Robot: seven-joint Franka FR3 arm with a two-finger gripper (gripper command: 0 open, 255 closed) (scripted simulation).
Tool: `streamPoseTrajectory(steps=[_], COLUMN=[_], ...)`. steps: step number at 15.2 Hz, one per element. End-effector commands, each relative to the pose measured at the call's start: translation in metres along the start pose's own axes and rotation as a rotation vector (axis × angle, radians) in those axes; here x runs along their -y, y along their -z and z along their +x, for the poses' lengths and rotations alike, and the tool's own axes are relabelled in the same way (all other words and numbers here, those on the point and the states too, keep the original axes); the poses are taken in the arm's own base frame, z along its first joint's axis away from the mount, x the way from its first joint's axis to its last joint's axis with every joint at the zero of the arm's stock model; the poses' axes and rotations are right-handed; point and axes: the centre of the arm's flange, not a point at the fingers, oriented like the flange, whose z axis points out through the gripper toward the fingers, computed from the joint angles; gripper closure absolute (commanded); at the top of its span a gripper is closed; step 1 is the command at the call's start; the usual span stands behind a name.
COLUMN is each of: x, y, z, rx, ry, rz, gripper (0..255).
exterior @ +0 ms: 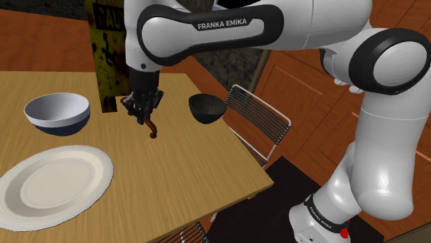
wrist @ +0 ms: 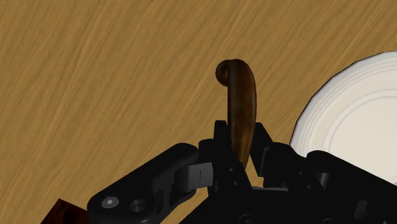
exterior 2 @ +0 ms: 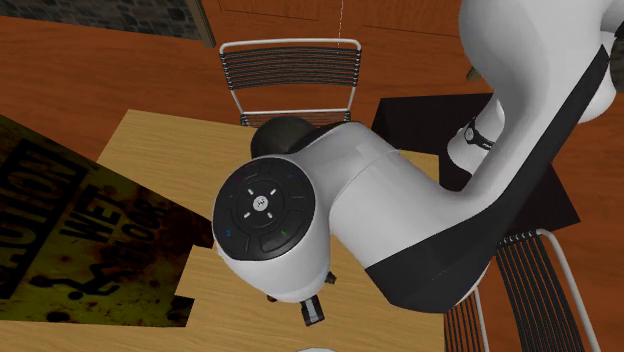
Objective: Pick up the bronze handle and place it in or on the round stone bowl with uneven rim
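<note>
Gripper (exterior: pixel 143 110) is pinched on the handle (exterior: pixel 152 130), just left of centre in the shoulder view. The brown curved handle hangs down from the fingers, hooked end lowest. Can't tell if the tip touches the table (exterior: pixel 193 172) or sits just above it.

Wrist view: both black fingers clasp the handle (wrist: pixel 238 108) on its straight part, and the curled end points away from the gripper (wrist: pixel 240 143) toward the wood. The white plate (wrist: pixel 356 121) is off to one side of the handle, not touching it.

The dark bowl (exterior: pixel 206 108) is at frame centre in the shoulder view, near the table's far edge. It is right of the handle, close but apart. In the second exterior view the dark bowl (exterior 2: pixel 278 135) is upper centre, partly hidden behind the arm (exterior 2: pixel 380 210).

Other items in the shoulder view:
- blue-and-white bowl (exterior: pixel 58 112) at mid left
- plate (exterior: pixel 52 183) at lower left, in front of that bowl
- yellow caution sign (exterior: pixel 107 48) at upper left, behind the gripper
- wire-back chair (exterior: pixel 259 121) right of centre, off the table corner
- stand (exterior: pixel 324 221) at lower right

In the second exterior view the chair (exterior 2: pixel 290 80) is at top centre, the sign (exterior 2: pixel 70 230) at left, and the table (exterior 2: pixel 150 150) shows beneath the arm.
</note>
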Motion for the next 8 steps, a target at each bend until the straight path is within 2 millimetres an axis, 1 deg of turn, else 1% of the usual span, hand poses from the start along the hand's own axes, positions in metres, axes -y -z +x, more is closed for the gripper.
streamPoseTrajectory(steps=[1,8], x=[0.002,0.005], y=[0.01,0.047], z=[0.0,-0.002], rx=[0.0,0.0], ry=[0.0,0.0], rz=[0.0,0.0], gripper=[255,255])
